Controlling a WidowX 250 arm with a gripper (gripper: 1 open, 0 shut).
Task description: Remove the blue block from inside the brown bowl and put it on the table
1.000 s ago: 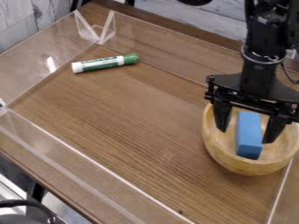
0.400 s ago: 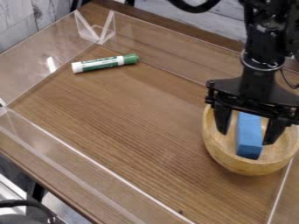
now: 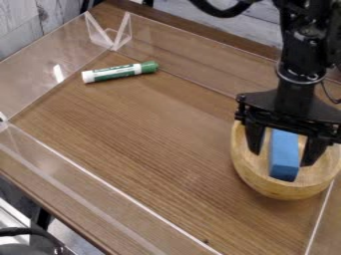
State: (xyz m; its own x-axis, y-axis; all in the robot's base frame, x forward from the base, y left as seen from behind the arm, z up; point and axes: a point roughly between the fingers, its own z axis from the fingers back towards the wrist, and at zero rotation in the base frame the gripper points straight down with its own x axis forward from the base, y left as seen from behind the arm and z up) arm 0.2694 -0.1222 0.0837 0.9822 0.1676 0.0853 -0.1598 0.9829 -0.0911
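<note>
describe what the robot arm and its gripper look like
The arm is black all over, a rounded column of stacked segments coming down from the top edge. The gripper is also black: a wide flat crossbar carrying two long, thin fingers. No markings can be made out.

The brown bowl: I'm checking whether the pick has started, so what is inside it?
Inside the brown bowl stands the blue block, between the fingers of the open gripper. The bowl's floor is in view around the block.
</note>
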